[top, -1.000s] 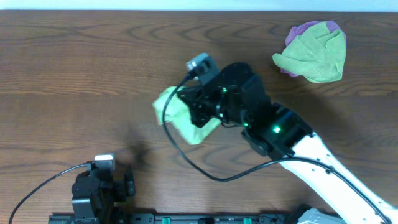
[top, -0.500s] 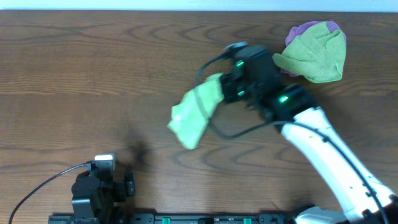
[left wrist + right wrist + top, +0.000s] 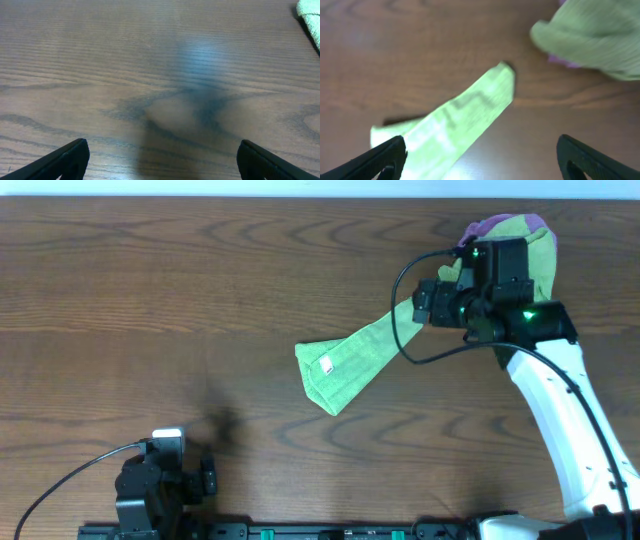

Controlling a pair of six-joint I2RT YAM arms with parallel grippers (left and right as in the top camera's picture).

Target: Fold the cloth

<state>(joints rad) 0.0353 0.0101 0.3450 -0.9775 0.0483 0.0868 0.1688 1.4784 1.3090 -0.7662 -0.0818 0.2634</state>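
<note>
Though off the cloth [image 3: 345,360], right end effector [image 3: 424,304] spread wide, arm outstretched.

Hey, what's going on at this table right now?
The right gripper hangs over one end of the light green cloth, jaws spread, with the cloth stretched in a long strip on the table. A bunched green and purple pile sits just behind it. The left gripper sits open near the table's front edge, touching nothing.

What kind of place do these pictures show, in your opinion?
Probably a robotics lab bench, not a home: a wooden table, a cabled white robot arm, and practice cloths, one green cloth and a crumpled bundle.
</note>
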